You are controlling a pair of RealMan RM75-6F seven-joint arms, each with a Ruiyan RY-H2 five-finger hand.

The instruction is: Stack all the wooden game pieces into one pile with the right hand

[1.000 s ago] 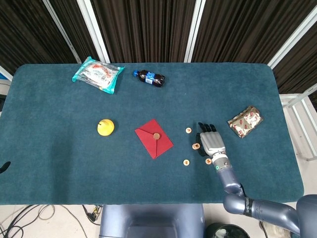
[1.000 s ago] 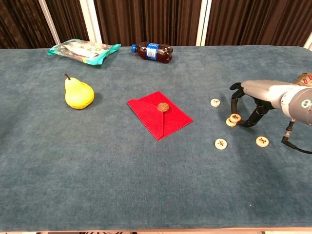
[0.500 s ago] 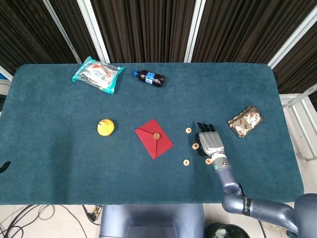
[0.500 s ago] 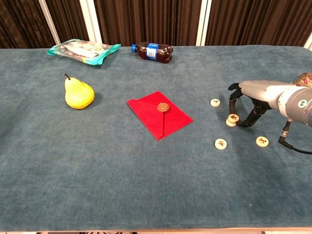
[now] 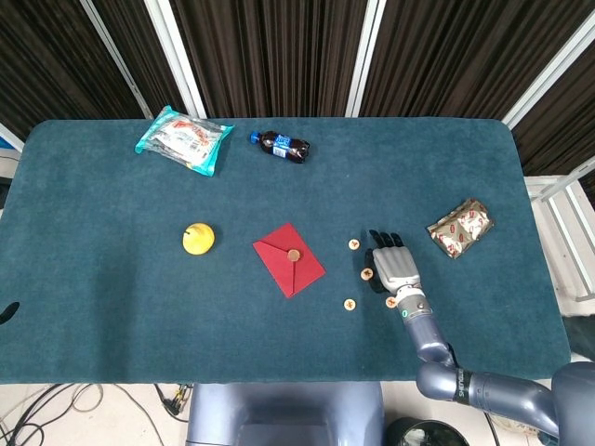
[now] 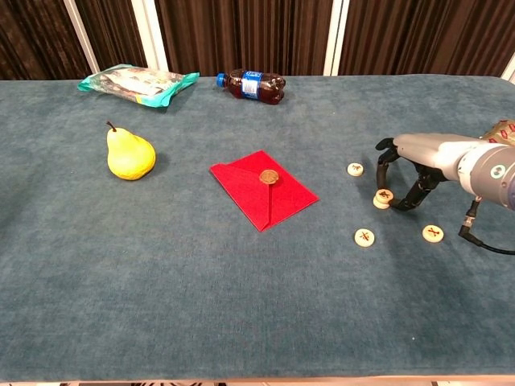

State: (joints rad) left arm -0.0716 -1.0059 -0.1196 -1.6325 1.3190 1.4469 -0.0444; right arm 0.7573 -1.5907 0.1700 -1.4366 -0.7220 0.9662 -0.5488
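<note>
While the right hand (image 6: pixel 412 165) hangs palm-down over the right side of the table (image 6: pixel 241 305), its fingers are curled downward like a claw around one of the wooden game pieces. That piece (image 6: pixel 384 195) sits tipped up on top of another disc (image 6: pixel 380 201), and from the chest view the fingertips (image 6: pixel 400 203) look like they're right at its edge, maybe pinching it, but honestly I can't tell for sure whether it's gripped or just touched.

So the stack so far is those two discs, right under the hand. Three more pieces lie flat and separate: one (image 6: pixel 355 169) a bit further back and to the left of the hand, one (image 6: pixel 364 236) nearer the front edge, and one (image 6: pixel 433 233) to the right of that, just below the wrist.

Other stuff around: a red envelope (image 6: pixel 264 187) with a round seal in the middle of the table, a yellow pear (image 6: pixel 129 153) on the left, a cola bottle (image 6: pixel 250 85) lying on its side at the far edge, a teal snack bag (image 6: pixel 138 83) at far left, and a crinkly foil packet (image 5: pixel 459 226) to the right of the hand.

Only a black fingertip of the left hand is visible, at the left edge of the head view.
</note>
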